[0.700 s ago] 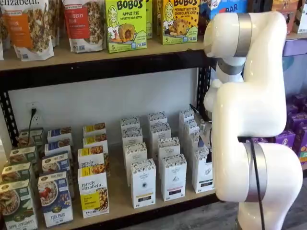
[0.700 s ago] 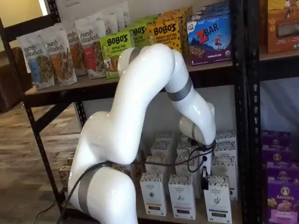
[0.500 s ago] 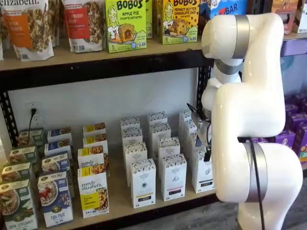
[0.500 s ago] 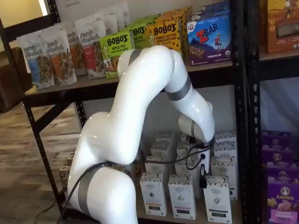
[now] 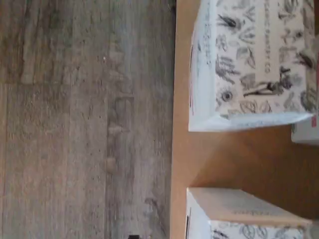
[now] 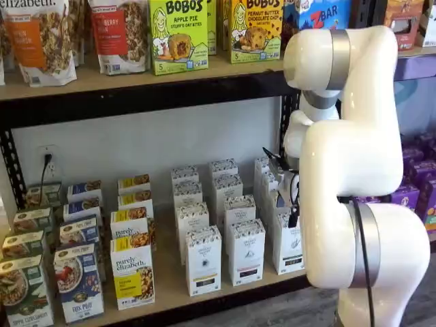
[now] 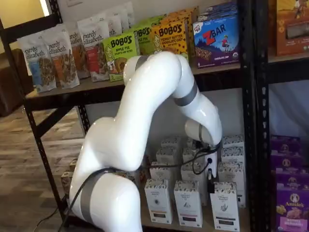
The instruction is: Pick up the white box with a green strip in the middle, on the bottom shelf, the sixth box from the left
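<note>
The white box (image 6: 288, 242) stands in the front row at the right end of the bottom shelf (image 6: 168, 283), partly behind my arm. It also shows in a shelf view (image 7: 224, 205), with a speckled top and a dark band low down. My gripper (image 7: 210, 185) hangs just above and left of it, between the white box rows. Only a dark finger edge shows in a shelf view (image 6: 294, 216), so no gap can be judged. The wrist view shows a speckled carton top (image 5: 254, 59) and a second carton (image 5: 239, 214) at the tan board's front edge (image 5: 182, 159).
More white cartons (image 6: 203, 262) stand in rows beside and behind the target. Purely Elizabeth granola boxes (image 6: 132, 272) and cereal boxes (image 6: 78, 283) fill the shelf's left. The upper board carries Bobo's boxes (image 6: 178, 34). A black rack post (image 7: 251, 116) stands right of the target. Wood floor (image 5: 84, 119) lies below.
My arm has swung slightly left in the shelf views and the gripper has shifted a little along the white box rows. No box has moved.
</note>
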Motion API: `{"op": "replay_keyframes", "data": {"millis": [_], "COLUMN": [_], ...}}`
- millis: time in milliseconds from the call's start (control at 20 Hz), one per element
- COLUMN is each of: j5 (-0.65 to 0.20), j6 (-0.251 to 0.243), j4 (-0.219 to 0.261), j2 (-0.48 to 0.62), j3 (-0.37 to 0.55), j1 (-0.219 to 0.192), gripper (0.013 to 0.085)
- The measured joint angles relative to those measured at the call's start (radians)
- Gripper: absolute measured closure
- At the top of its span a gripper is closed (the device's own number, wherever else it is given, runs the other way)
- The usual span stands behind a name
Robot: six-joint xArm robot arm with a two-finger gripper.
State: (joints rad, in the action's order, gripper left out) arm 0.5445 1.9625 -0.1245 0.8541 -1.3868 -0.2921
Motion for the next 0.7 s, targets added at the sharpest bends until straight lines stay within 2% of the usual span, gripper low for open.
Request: {"op": "replay_keyframes", "data": {"millis": [700], "j5": [0.035], "j6": [-0.118], "j4": [0.147], "j2": [0.148], "j3": [-0.187], "j1": [-0.007], "gripper": [0.013]}}
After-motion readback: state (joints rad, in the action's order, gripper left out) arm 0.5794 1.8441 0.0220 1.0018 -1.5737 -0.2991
